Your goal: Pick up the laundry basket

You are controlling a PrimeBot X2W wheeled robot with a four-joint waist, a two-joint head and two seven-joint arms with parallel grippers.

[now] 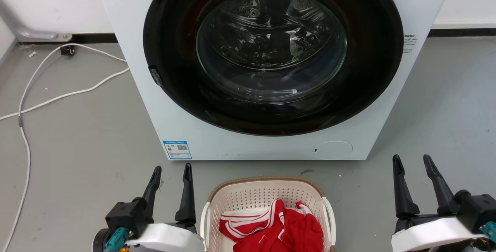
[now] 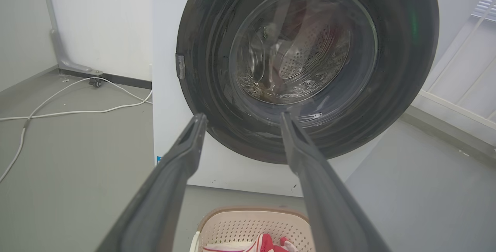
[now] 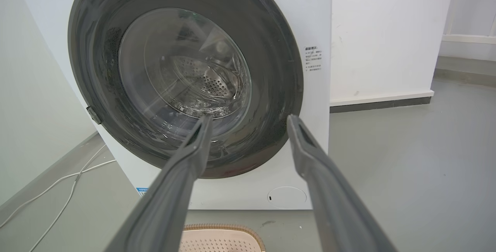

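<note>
**Inspector:** What is being recorded at the left?

**Recorder:** White cable (image 1: 58,97) is being noted lying across the grey floor (image 1: 97,139). Whether it is one run or two cannot be told. One left gripper (image 1: 173,168) is being held just beside the basket's left side. Its two fingers are being kept spread, with nothing between them.

**Inspector:** And at the centre?

**Recorder:** One laundry basket (image 1: 267,179) is being observed standing on the floor before one white washer (image 1: 186,128). It is near the washer but apart from it, and between the two grippers. Red cloth with white stripes (image 1: 283,228) is being carried inside; the number of pieces cannot be told. Two white side handles (image 1: 330,217) are being counted, and neither is being gripped. The washer's one round door (image 1: 271,54) is being shown closed. One blue label (image 1: 177,149) and one round cover (image 1: 332,150) are being logged on its lower front.

**Inspector:** At the right?

**Recorder:** One right gripper (image 1: 411,159) is being held apart from the basket's right handle. Its two fingers are likewise being kept parted, gripping nothing.
</note>
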